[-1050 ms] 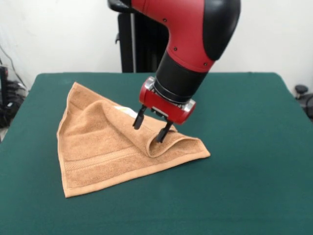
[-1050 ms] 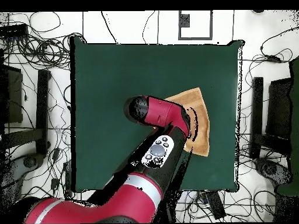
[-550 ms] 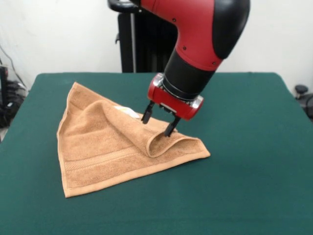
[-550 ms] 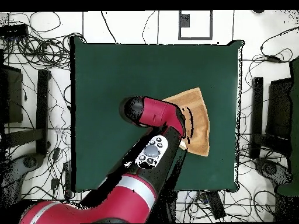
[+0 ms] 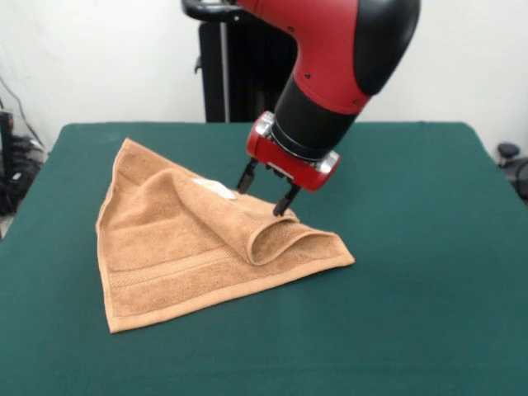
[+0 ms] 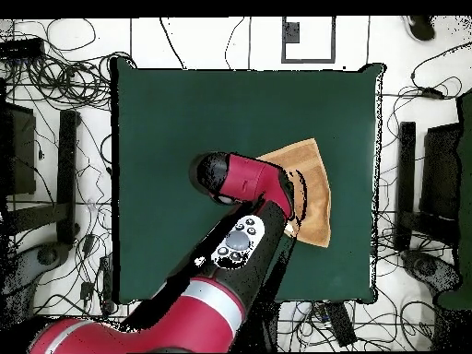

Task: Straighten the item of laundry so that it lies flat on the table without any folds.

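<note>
towel: orange-tan terry cloth, nubby looped pile, with a flatter woven band running near the front edge. It lay on the left-middle part of the counter in the front view, not flat at all. One side was flopped over into a soft rolled fold, so the outline looked more like a lopsided triangle than a square.

tag: small white scrap on the top of the fold, just beside the gripper. If there was print on it, it was too small to read.

counter: dark green, felt-like matte top, rectangular, way bigger than the towel.

gripper: two thin black fingers spread apart with nothing between them, tips just above the fold's ridge, on a red-and-silver wrist.

arm: glossy red and black shell, rounded joints.

hidden stuff: in the overhead view the arm covered the towel's inner part and the gripper completely. No readable writing anywhere.
</note>
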